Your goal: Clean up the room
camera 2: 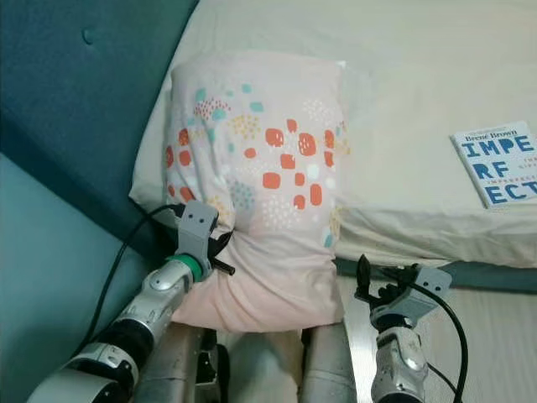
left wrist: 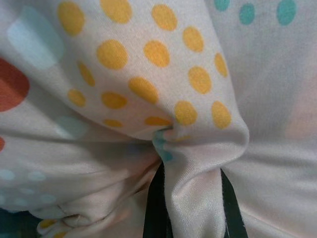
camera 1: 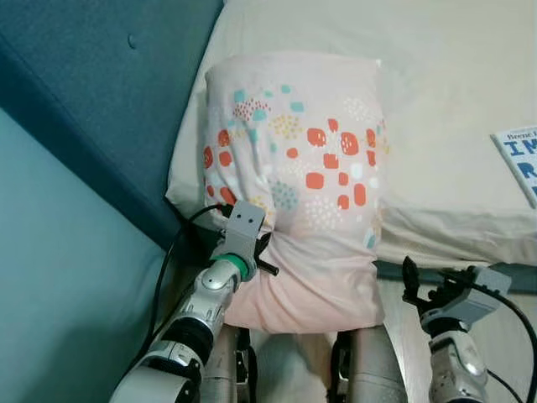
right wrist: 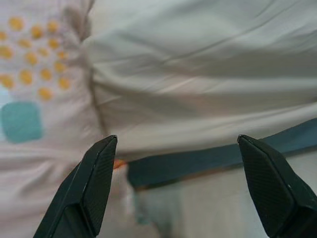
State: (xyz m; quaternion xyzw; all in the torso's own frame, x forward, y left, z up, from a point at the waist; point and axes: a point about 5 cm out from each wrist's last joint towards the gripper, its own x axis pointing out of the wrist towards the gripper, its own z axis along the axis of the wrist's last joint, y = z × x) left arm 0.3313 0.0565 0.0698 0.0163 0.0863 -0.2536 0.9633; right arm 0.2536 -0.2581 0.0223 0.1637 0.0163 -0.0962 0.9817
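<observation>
Already the left gripper [camera 1: 262,239] pinches a fold of the patterned pillow [camera 1: 302,159], centre frame, half on the bed [camera 1: 453,75] and overhanging its edge. Lower right, the right gripper [right wrist: 178,183] gapes wide, empty. Pillow unplaced; book [camera 2: 495,164] remains.

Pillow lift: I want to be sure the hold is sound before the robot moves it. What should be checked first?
1. Left pincer shut on a fold of the pillow: ok.
2. How deep that fold sits between the fingers: cannot tell.
3. Right pincer open, holding nothing, beside the pillow's lower corner: ok.
4. Pillow's lower end overhangs the bed edge, so only one side is held: not ok.
5. Book lies apart from the pillow: ok.
</observation>
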